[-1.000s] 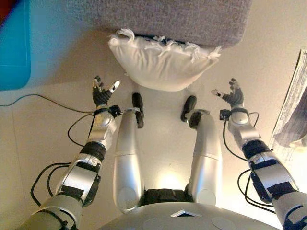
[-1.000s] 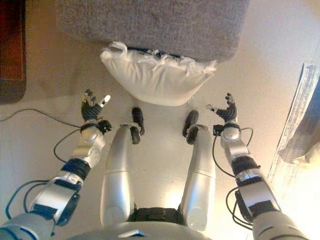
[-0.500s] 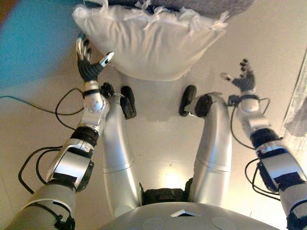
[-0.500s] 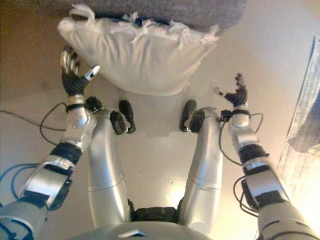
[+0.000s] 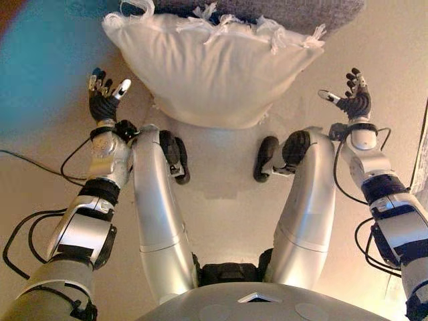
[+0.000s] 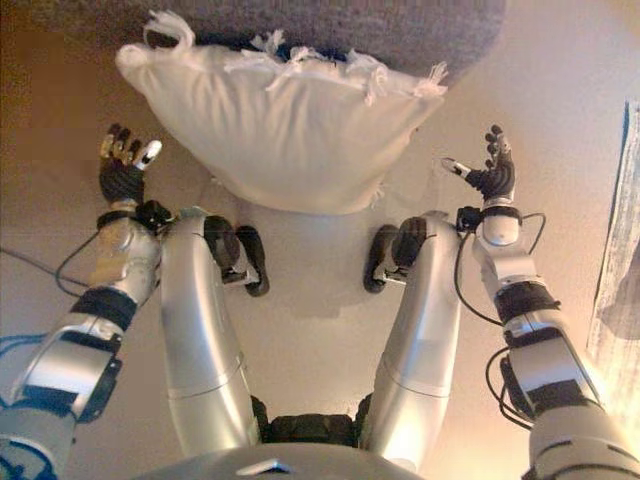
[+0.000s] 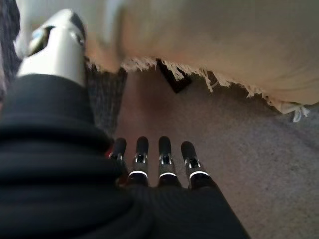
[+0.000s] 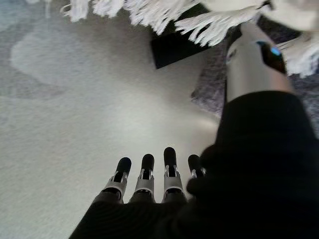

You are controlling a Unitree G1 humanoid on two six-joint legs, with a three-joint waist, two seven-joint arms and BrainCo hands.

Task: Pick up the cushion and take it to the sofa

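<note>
A white cushion (image 5: 207, 73) with a fringed top edge stands on the floor and leans against the front of the grey sofa (image 5: 281, 9). My left hand (image 5: 103, 101) is open, palm toward the cushion, a little off its left side. My right hand (image 5: 352, 100) is open, just off the cushion's right corner. Neither hand touches it. In the left wrist view my straight fingers (image 7: 164, 154) point under the cushion's fringe (image 7: 239, 84). In the right wrist view my straight fingers (image 8: 147, 172) point at the floor below the fringe (image 8: 199, 22).
A blue tint colours the far left of the left eye view. A striped rug edge (image 6: 620, 250) runs along the right. A black cable (image 5: 27, 157) crosses the floor by my left arm. A dark sofa foot (image 8: 174, 47) shows under the fringe.
The whole view has moved closer to the cushion and sofa. Both hands have come down level with the cushion's sides; the left hand has moved slightly away from its left corner.
</note>
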